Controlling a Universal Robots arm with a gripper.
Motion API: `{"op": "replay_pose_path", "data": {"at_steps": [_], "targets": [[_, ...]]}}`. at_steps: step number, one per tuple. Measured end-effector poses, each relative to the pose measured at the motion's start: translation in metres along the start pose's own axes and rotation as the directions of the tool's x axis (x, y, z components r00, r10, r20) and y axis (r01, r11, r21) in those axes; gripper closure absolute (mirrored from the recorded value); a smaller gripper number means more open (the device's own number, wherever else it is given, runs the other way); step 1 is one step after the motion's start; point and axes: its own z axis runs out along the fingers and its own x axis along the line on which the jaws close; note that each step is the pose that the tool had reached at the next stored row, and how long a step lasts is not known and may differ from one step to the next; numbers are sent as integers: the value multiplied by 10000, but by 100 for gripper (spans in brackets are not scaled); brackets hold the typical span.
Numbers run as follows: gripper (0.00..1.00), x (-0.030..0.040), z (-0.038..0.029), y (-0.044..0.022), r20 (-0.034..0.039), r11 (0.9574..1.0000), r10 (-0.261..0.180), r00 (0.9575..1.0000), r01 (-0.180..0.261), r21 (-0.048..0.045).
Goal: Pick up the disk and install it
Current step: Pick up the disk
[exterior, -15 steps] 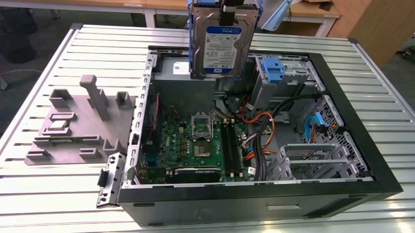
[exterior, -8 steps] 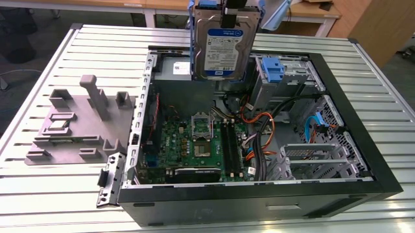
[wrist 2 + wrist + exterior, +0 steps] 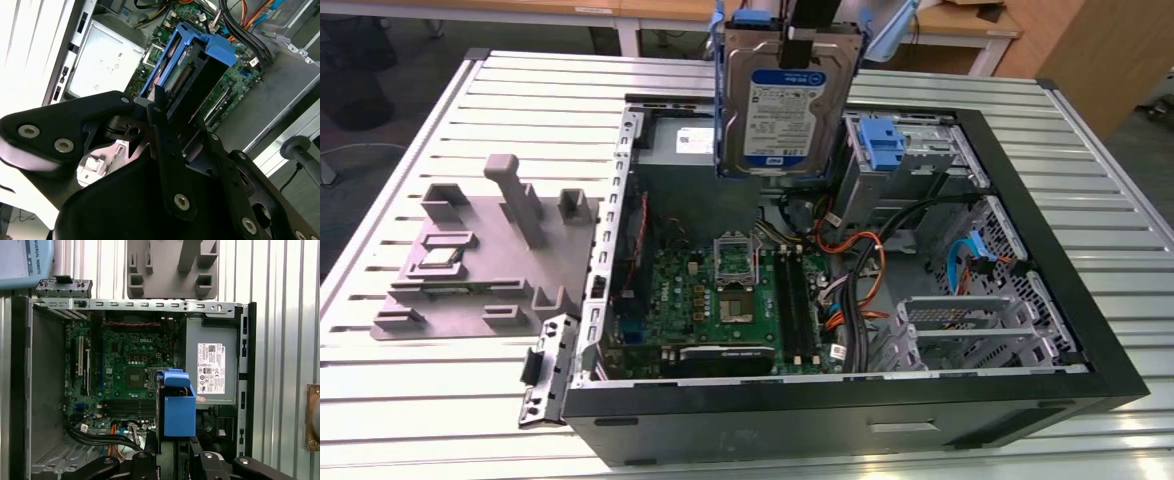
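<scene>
The disk (image 3: 785, 105), a silver-grey drive with a blue-and-white label in a blue plastic carrier, hangs upright above the back of the open computer case (image 3: 1067, 330). My gripper (image 3: 797, 42) is shut on its top edge. In the first wrist view the disk (image 3: 178, 407) shows edge-on over the motherboard (image 3: 127, 365), with the gripper (image 3: 171, 450) clamped on its near end. In the second wrist view the disk (image 3: 186, 75) sticks out beyond the black fingers (image 3: 161, 120).
In the case are a grey power supply (image 3: 210, 367), a drive bay with a bare blue bracket (image 3: 886, 142), a metal cage (image 3: 974, 335) and orange and black cables (image 3: 861, 270). A grey fixture (image 3: 480, 250) stands on the slatted table (image 3: 427, 400) at the exterior view's left.
</scene>
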Motion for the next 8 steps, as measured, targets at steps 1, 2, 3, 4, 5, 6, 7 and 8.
{"op": "replay_pose_path", "data": {"at_steps": [1,2,3,4,5,6,7,8], "targets": [[65,18,0,-3,-5,10000,0,10000,0,0],[65,36,1,-6,-10,10000,0,10000,0,0],[65,55,1,-9,-14,10000,1,10000,-1,0],[65,76,1,-12,-19,10000,0,10000,0,0],[65,95,1,-15,-23,10000,1,10000,-1,-1],[65,116,1,-18,-26,10000,0,10000,0,-1],[65,136,1,-21,-29,10000,1,10000,-1,0],[65,156,2,-23,-31,10000,0,10000,0,0]]}}
